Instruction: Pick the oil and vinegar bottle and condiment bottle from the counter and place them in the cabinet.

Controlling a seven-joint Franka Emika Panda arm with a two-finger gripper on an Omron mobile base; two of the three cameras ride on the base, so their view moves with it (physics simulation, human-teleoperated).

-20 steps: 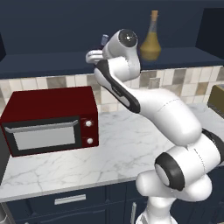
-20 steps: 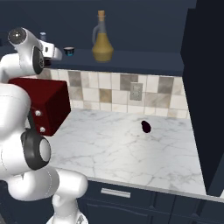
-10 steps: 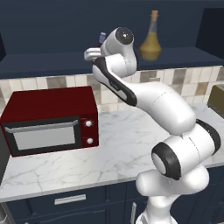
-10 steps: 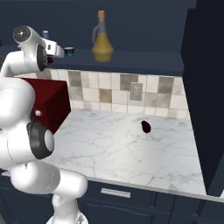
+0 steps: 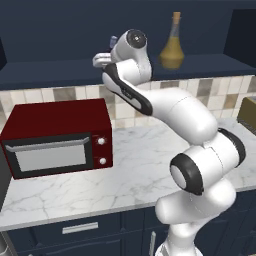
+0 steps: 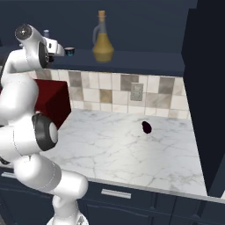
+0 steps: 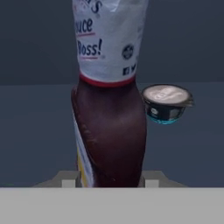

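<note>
The condiment bottle (image 7: pixel 109 131), dark brown with a white printed label, stands upright between my gripper's (image 7: pixel 109 180) jaws, which are shut on its lower body. My gripper (image 5: pixel 102 59) (image 6: pixel 59 47) is up at the left part of the cabinet's shelf ledge (image 5: pixel 50 70) (image 6: pixel 145 59). The oil and vinegar bottle (image 5: pixel 172 47) (image 6: pixel 102 41), an amber flask with a cork, stands upright on that ledge to the right of my hand, apart from it.
A small teal-rimmed cup with a white lid (image 7: pixel 167 103) (image 6: pixel 69 51) sits on the ledge just beside the held bottle. The red microwave (image 5: pixel 55 137) (image 6: pixel 52 101) stands under my hand on the marble counter (image 5: pixel 140 165). A small dark purple, egg-shaped item lies near the backsplash.
The arm's elbow and lower links have swung upward. The hand with the bottle has stayed almost in place at the shelf, edging slightly left.
</note>
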